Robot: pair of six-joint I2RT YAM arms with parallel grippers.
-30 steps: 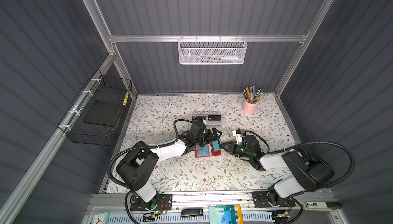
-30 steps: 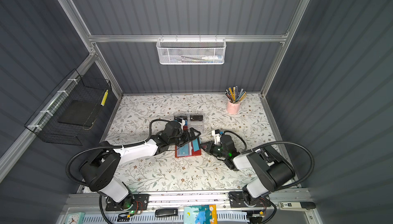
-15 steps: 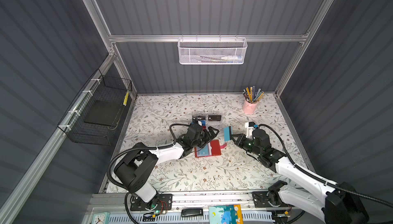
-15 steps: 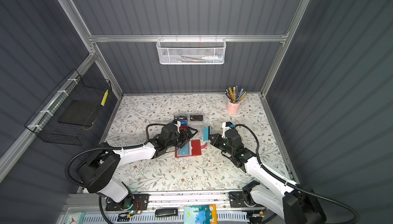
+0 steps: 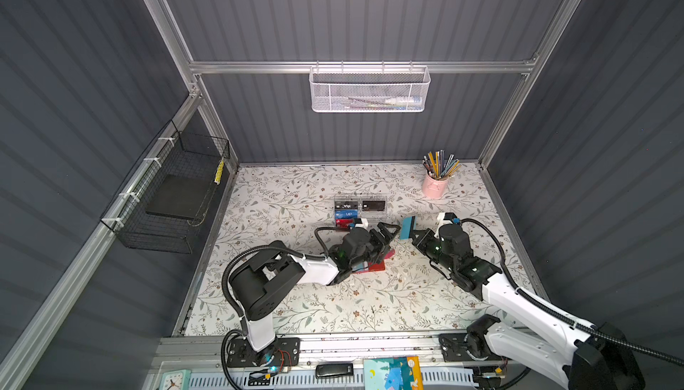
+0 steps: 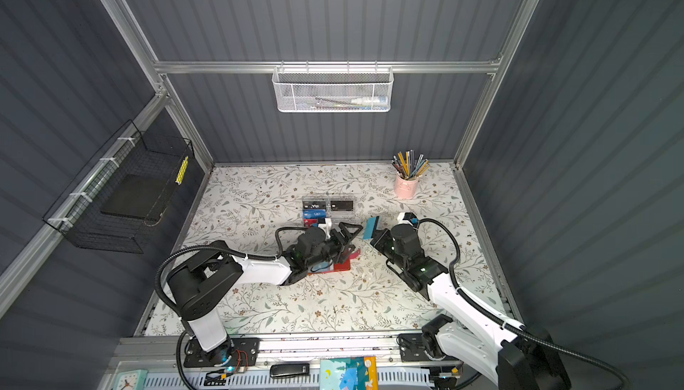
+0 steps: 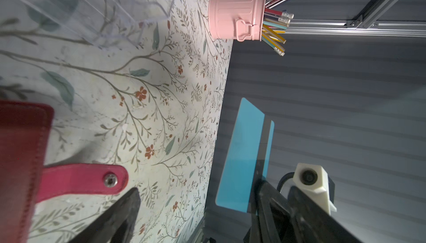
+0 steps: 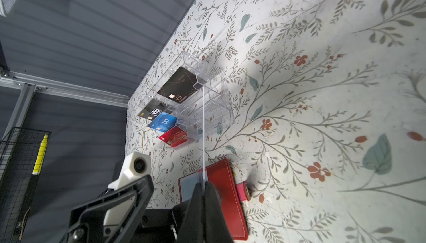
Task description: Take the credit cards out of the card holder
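Left wrist: card [image 7: 242, 156] well clear of wallet [image 7: 20, 161]

My L gripper [image 5: 392, 240], jaws wide, covers the card holder [image 5: 376, 266] from above; R gripper [image 5: 413, 235] pinching a credit card [image 5: 407, 226] hangs just beside. Clear rack [image 5: 361, 209] close behind. Free pass: bare table [image 5: 370, 306] nr front, & right side.

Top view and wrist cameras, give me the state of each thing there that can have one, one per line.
card holder: open, lying flat.
teal card: out of the holder, held in the air.
light-blue card: in a holder sleeve.
right hand: shut on the teal card.
left hand: open, above the holder.
acrylic rack: upright, holding cards.
pencil cup: upright, filled.
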